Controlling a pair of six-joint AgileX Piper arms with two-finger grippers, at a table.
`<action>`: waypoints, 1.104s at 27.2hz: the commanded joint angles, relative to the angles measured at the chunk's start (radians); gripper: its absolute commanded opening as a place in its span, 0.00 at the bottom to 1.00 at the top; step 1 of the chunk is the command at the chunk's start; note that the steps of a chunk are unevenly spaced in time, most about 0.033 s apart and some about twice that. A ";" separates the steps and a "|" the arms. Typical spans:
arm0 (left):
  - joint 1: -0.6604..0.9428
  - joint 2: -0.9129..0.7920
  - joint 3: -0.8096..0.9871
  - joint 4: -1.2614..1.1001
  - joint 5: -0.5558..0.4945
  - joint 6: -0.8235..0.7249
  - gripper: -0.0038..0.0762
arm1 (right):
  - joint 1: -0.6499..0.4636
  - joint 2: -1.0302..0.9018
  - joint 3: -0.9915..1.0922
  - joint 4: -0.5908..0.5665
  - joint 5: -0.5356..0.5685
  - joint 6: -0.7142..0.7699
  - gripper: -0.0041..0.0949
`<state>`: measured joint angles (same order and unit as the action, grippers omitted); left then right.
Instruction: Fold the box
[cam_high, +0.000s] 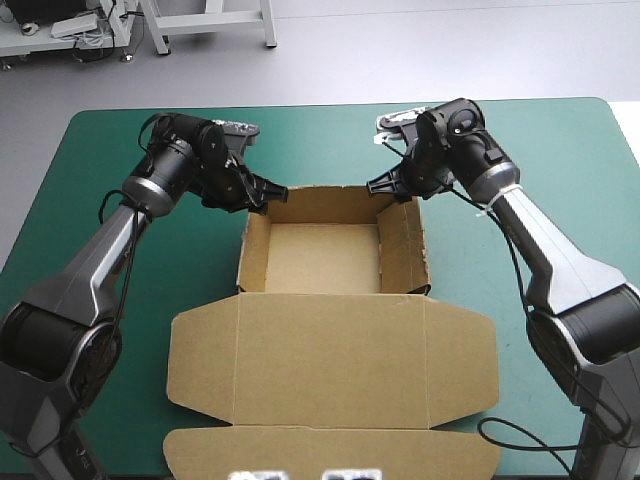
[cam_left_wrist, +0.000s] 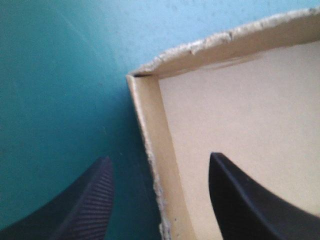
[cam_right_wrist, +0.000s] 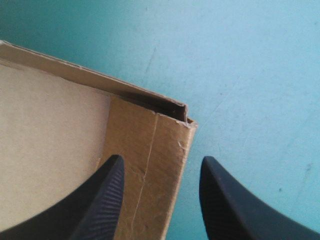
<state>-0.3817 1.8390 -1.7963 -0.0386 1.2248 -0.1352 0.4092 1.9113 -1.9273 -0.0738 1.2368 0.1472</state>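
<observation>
The brown box stands as an open tray in the middle of the table, its lid lying flat toward the near edge. My left gripper is open at the tray's far left corner. In the left wrist view the side wall runs between the fingers, one outside and one over the floor. My right gripper is open at the far right corner. In the right wrist view it straddles the side wall the same way.
The teal-green cover shows around the box on all sides. The lid's front flap reaches almost to the table's near edge. The table's far edge lies a short way beyond both grippers.
</observation>
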 joint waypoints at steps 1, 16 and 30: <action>-0.005 -0.059 -0.123 0.052 0.065 -0.003 0.56 | 0.001 -0.110 -0.057 -0.026 0.012 -0.016 0.49; -0.005 -0.293 -0.243 0.065 0.065 0.079 0.04 | -0.079 -0.304 -0.057 0.047 0.012 -0.024 0.17; -0.005 -0.552 -0.046 -0.040 0.065 0.143 0.04 | -0.108 -0.303 0.254 0.142 -0.018 -0.065 0.18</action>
<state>-0.3817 1.3451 -1.8848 -0.0676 1.2546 -0.0071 0.3083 1.6526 -1.6852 0.0653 1.2500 0.0942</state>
